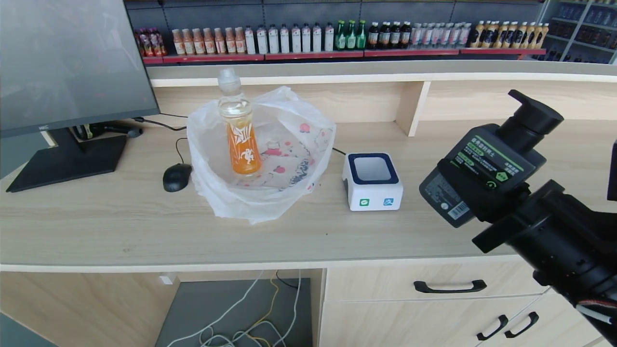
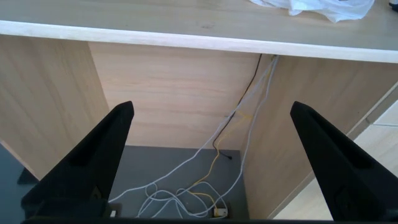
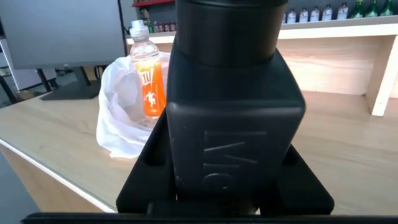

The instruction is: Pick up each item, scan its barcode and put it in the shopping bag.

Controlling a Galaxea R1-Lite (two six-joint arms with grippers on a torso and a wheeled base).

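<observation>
My right gripper (image 1: 501, 212) is shut on a black pump bottle (image 1: 487, 168) with a green label, held tilted above the counter to the right of the white barcode scanner (image 1: 372, 181). In the right wrist view the black bottle (image 3: 230, 124) sits between the fingers. An orange drink bottle (image 1: 239, 130) stands upright inside the white plastic shopping bag (image 1: 260, 154) left of the scanner. My left gripper (image 2: 211, 155) hangs open just in front of the counter edge, with nothing between its fingers (image 2: 93, 168).
A monitor (image 1: 67, 62) on its stand occupies the counter's far left, with a black mouse (image 1: 176, 177) beside the bag. A raised shelf ledge (image 1: 385, 79) runs behind. Drawers (image 1: 448, 286) sit under the counter at right; cables (image 2: 205, 180) hang in the open space below.
</observation>
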